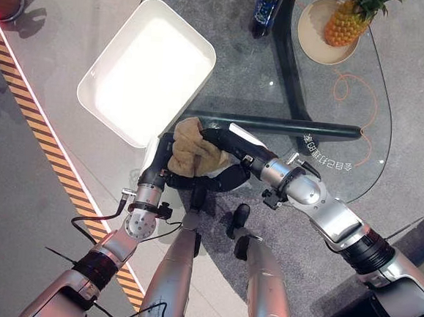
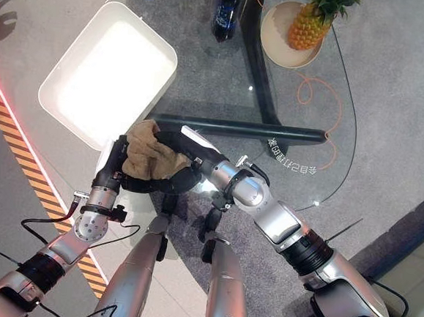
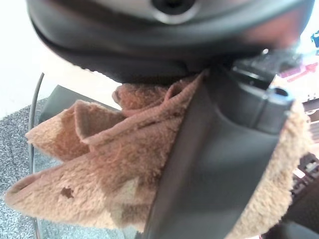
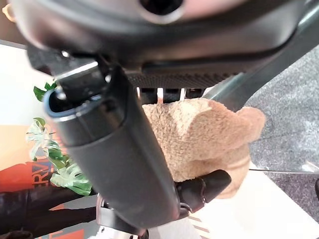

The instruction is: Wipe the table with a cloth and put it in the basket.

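Note:
A tan terry cloth (image 1: pixel 189 151) is bunched up at the near left edge of the glass table (image 1: pixel 332 131), just in front of the white basket (image 1: pixel 189 33). My left hand (image 1: pixel 160 168) comes up from below, and its thumb (image 3: pixel 209 164) presses across the cloth (image 3: pixel 109 164). My right hand (image 1: pixel 231 147) reaches in from the right. Its thumb lies on the cloth's near side and its fingers (image 1: pixel 225 179) reach over the far side. In the right wrist view the cloth (image 4: pixel 199 134) sits between that thumb (image 4: pixel 114 149) and a dark fingertip.
The table's dark frame bar (image 1: pixel 288 125) runs crosswise just beyond the hands. At the far side, a pineapple (image 1: pixel 349 21) stands on a tan plate (image 1: pixel 313 43) beside a dark bottle (image 1: pixel 266 8). Yellow-black floor tape (image 1: pixel 45 138) runs along the left.

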### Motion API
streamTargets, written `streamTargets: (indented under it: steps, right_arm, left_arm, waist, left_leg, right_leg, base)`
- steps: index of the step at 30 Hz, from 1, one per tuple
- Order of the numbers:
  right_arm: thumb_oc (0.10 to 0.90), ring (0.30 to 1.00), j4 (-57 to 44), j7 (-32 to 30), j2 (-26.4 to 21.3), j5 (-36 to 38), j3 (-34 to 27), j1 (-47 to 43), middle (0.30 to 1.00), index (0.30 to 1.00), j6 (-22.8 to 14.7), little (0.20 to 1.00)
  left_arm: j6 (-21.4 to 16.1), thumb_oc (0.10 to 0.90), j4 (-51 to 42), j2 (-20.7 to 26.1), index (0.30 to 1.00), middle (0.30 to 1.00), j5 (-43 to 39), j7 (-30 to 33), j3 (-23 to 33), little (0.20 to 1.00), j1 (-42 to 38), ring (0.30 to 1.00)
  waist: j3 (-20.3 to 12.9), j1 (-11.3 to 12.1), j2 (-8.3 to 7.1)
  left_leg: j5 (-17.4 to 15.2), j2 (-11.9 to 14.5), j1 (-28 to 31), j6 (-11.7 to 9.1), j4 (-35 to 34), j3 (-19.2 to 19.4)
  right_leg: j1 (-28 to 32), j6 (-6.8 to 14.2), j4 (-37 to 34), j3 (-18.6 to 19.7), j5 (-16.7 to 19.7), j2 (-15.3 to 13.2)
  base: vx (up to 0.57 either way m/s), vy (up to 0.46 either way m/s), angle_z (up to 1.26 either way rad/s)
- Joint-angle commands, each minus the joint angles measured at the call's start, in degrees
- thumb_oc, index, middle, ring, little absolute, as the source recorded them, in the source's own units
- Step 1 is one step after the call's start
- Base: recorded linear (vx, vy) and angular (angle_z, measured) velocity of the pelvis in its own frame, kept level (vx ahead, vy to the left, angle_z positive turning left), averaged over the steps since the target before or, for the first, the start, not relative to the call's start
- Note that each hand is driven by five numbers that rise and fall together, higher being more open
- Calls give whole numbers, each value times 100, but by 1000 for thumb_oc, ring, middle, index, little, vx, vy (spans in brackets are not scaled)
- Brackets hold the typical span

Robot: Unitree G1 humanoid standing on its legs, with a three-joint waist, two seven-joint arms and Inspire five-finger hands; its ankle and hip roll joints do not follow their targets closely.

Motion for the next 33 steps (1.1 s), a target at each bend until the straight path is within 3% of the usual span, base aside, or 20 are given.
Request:
streamTargets:
  steps: [1,12,23,33]
  right_arm:
    - [800,900,-788,-379,-279,-399,-493,28,900,900,-304,900]
    - [800,900,-888,-692,-563,-1253,-810,232,900,900,-11,900]
    - [800,900,-1020,-794,-644,-1540,-992,398,900,900,184,900]
    - [800,900,-1057,-790,-656,-1557,-1153,589,900,900,176,900]
  left_arm:
    - [-497,100,-1237,-117,300,300,81,138,231,200,4,300]
    - [-401,100,-1337,-59,300,300,85,153,379,200,56,300]
    - [-338,100,-1462,-39,300,300,100,185,470,200,89,300]
    - [-540,100,-1499,-24,300,300,89,398,653,200,199,300]
  waist:
    - [-131,9,121]
    - [-131,-65,43]
    - [-131,-108,2]
    - [-131,-123,-25]
  left_leg:
    - [-854,-121,62,332,708,199]
    - [-910,-79,58,338,727,243]
    - [-945,-52,32,342,738,259]
    - [-970,-39,42,340,737,262]
  right_leg:
    - [68,274,-427,383,543,207]
    - [52,321,-398,416,542,239]
    - [27,338,-387,450,535,263]
    - [36,342,-384,478,521,283]
  base:
    - [0,0,0]
    - [0,0,0]
    - [0,0,0]
    - [0,0,0]
